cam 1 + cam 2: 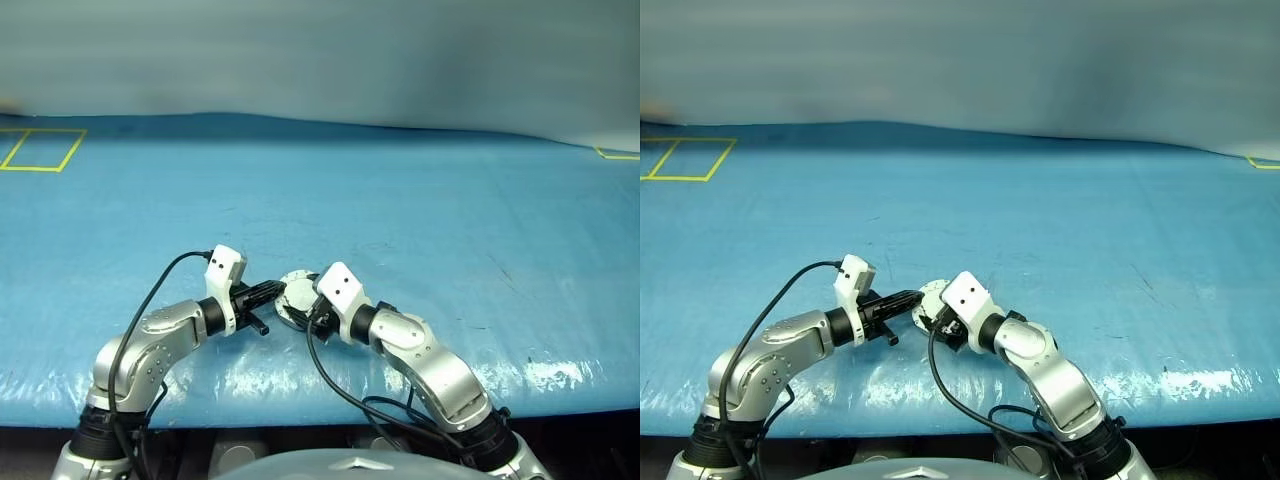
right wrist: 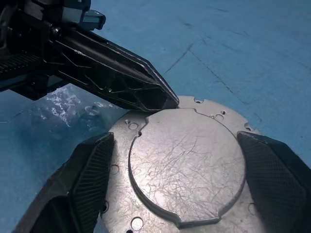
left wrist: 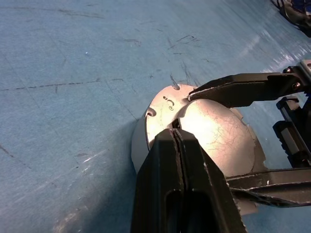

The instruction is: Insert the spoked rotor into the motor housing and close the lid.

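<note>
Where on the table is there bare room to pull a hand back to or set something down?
The blue table is bare beyond the lid, out to the yellow tape outline at far left, and on the right. It is crowded only at the near edge, where the shut left gripper and open right gripper meet on the lid.

Closed left gripper on the lid

The left gripper (image 3: pixel 176 132), fingers pressed together, tips on the lid's (image 3: pixel 209 128) plain grey outer face; the right gripper's (image 3: pixel 228 138) black fingers (image 3: pixel 243 90) straddle the disc, seemingly touching its rim, above the blue table (image 3: pixel 73 73).
</note>
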Available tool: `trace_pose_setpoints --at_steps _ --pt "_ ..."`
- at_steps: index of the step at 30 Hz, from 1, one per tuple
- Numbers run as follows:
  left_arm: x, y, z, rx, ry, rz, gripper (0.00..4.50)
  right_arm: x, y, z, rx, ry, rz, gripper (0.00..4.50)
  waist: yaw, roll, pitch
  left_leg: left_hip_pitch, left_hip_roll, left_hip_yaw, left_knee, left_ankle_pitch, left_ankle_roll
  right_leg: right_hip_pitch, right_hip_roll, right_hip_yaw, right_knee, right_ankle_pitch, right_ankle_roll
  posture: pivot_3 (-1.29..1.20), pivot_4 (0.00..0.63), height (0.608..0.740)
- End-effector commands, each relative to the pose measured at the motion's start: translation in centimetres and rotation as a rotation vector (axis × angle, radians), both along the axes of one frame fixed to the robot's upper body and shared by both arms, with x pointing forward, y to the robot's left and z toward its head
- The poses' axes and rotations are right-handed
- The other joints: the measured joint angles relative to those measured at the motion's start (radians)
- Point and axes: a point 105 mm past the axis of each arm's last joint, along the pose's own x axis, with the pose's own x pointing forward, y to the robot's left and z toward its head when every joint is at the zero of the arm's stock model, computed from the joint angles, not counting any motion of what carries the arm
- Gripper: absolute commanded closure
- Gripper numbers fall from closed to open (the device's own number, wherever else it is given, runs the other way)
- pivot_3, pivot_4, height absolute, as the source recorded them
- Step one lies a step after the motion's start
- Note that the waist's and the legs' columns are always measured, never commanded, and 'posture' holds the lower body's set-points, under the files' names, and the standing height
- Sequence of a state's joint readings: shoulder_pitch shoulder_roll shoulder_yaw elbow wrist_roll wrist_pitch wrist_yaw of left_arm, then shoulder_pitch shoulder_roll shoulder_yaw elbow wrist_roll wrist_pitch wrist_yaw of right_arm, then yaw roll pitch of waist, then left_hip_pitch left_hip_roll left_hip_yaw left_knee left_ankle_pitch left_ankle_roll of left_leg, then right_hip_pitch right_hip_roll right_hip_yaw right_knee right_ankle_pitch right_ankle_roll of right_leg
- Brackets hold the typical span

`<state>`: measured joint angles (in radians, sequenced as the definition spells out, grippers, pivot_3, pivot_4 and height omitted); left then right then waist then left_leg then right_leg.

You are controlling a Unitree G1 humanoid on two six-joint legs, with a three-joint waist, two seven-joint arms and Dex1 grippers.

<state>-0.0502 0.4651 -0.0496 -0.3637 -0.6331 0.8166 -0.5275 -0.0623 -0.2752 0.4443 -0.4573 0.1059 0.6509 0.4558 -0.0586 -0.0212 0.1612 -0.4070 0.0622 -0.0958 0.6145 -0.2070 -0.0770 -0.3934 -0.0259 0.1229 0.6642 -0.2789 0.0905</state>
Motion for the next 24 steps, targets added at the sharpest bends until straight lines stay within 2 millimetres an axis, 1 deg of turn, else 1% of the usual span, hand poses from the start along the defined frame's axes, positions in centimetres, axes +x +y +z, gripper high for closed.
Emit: trace_pose_setpoints --at_steps 1,3,5,7,9,12,16,24 --pt "-0.5 -0.2 -0.2 0.018 0.006 -0.019 4.50 -0.9 -1.6 0.8 0.051 0.051 -0.025 0.02 0.003 0.000 0.000 -0.002 0.000 0.000 -0.001 0.000 0.000 0.000 0.000 0.000 -0.002 0.000 0.001 0.00 0.150 0.740" --pt "-0.5 -0.1 -0.2 0.016 0.006 -0.018 4.50 -1.1 -2.3 1.6 0.098 0.064 -0.047 0.02 0.005 0.000 0.000 -0.007 0.000 -0.001 -0.001 0.000 0.000 0.000 0.000 0.000 -0.003 0.002 0.002 0.00 0.150 0.740" --pt "-0.6 0.0 -0.3 0.020 0.007 -0.018 4.50 -1.5 -3.1 2.7 0.194 0.110 -0.082 0.02 0.007 0.001 0.000 -0.007 0.000 -0.001 -0.002 0.000 0.000 0.000 0.000 0.000 -0.003 0.004 0.006 0.00 0.150 0.740" --pt "-0.7 -0.1 -0.4 0.024 0.007 -0.021 4.50 -1.3 -3.9 3.3 0.290 0.170 -0.148 0.02 0.007 0.001 0.001 -0.007 0.000 -0.001 -0.003 0.000 0.000 -0.001 0.000 -0.001 -0.003 0.003 0.005 0.00 0.150 0.740" --pt "-0.9 -0.2 -0.5 0.025 0.004 -0.035 4.50 -1.1 -4.6 2.9 0.398 0.298 -0.227 0.02 0.006 0.002 0.001 -0.007 0.000 -0.002 -0.003 0.000 0.000 -0.001 0.000 -0.001 -0.003 0.001 0.001 0.00 0.150 0.740" --pt "-0.9 -0.4 -0.5 0.017 0.002 -0.041 4.50 -1.2 -4.7 2.1 0.519 0.449 -0.288 0.02 0.005 0.003 0.001 -0.007 0.000 -0.002 -0.003 0.000 0.000 -0.001 0.000 -0.001 -0.003 0.001 0.000 0.00 0.150 0.740" --pt "-0.8 -0.5 -0.4 -0.003 0.001 -0.031 4.50 -1.4 -4.0 1.1 0.609 0.593 -0.326 0.02 0.004 0.003 0.002 -0.007 0.000 -0.001 -0.003 0.000 0.000 -0.001 0.000 -0.001 -0.003 0.001 0.000 0.00 0.150 0.740" --pt "-1.1 -0.7 -0.4 -0.038 0.012 -0.021 4.50 -1.8 -2.6 -0.3 0.780 0.838 -0.330 0.02 0.004 0.006 0.003 -0.008 0.000 -0.001 -0.003 0.000 0.000 -0.002 0.000 -0.001 -0.003 0.000 0.000 0.00 0.150 0.740"
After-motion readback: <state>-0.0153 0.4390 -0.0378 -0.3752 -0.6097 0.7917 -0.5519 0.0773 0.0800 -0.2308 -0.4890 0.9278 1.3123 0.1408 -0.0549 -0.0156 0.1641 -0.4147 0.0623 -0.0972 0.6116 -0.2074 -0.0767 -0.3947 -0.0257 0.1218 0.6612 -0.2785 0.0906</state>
